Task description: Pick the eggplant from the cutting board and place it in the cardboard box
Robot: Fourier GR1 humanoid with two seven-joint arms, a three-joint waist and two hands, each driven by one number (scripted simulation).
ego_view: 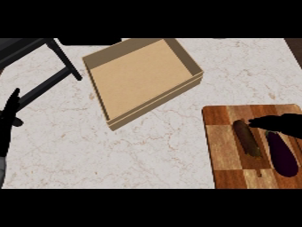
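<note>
Fingers [265, 123] of my right hand [296, 126] spread, curved over the eggplant [281, 154], not closed on it. Eggplant lies on the cutting board, a little right of its middle. Cardboard box [140, 80] well apart, toward counter's [61, 146] far edge. Left hand [1, 128] open at left edge.

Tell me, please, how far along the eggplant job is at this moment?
Nothing is delivered: the cardboard box holds nothing. The eggplant lies on the cutting board beside a brown vegetable. The right robot hand hangs over it without closing round it; the left robot hand rests at the left edge. Grasp, carry and placement remain.
</note>
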